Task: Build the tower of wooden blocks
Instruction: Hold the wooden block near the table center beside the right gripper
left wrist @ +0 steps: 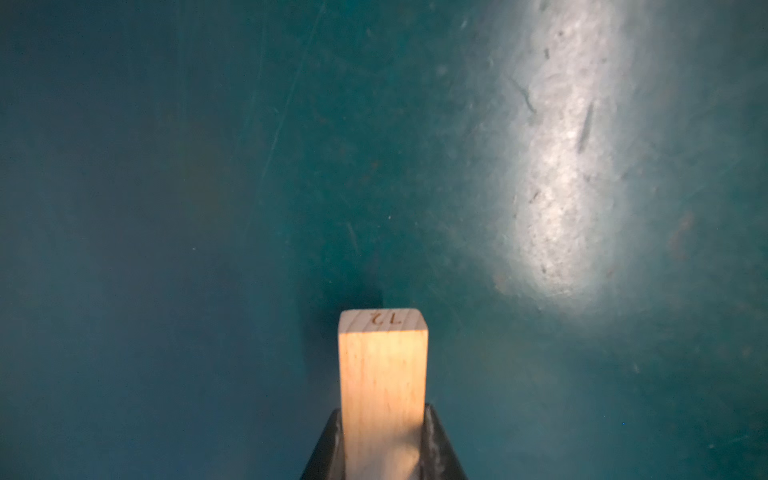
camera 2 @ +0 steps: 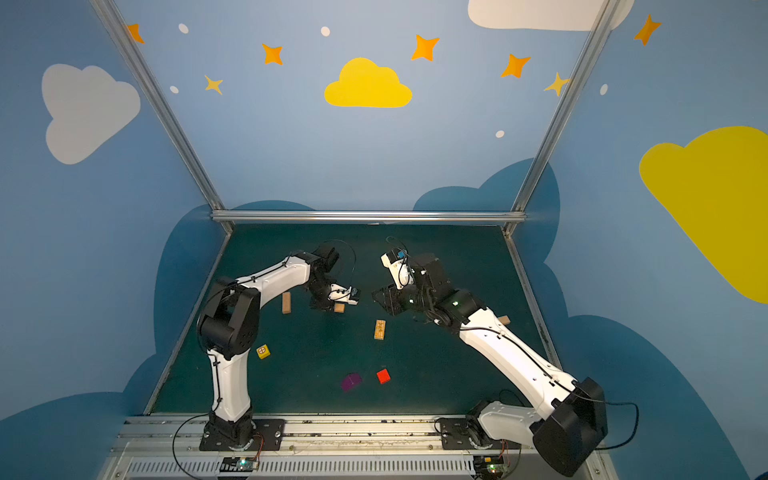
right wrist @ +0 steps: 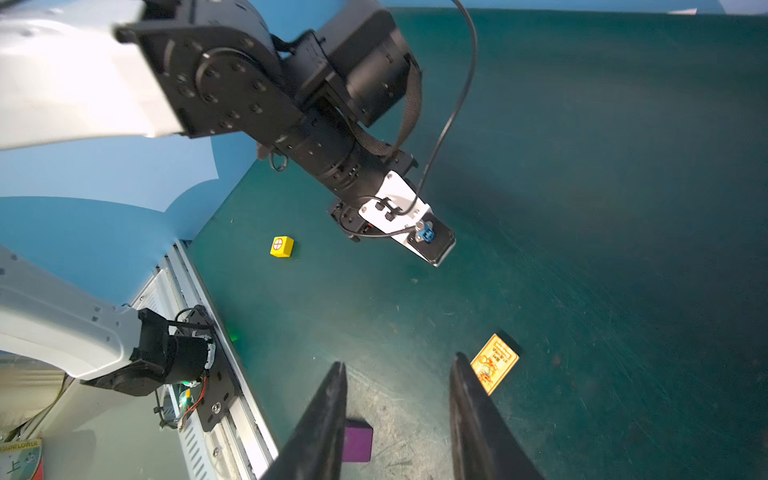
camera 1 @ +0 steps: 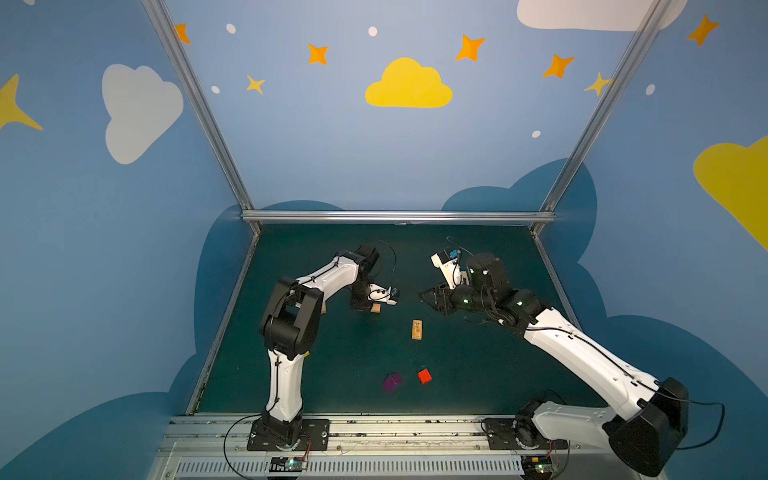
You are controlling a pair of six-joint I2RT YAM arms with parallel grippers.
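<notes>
Pale wooden plank (left wrist: 382, 365) tight in the grip of the left pincer (left wrist: 382, 409); right pincer (right wrist: 399, 359) spread above the green table (right wrist: 582, 208).

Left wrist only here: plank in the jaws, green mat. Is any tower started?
Observer: No. The printed plank lies flat and alone in the middle of the mat; no stack in view.
Operator: Right gripper?
Observer: The right gripper is open and empty, above the mat.
Operator: Cubes?
Observer: The red cube and purple cube sit apart near the front; the yellow cube is beside the left arm.
</notes>
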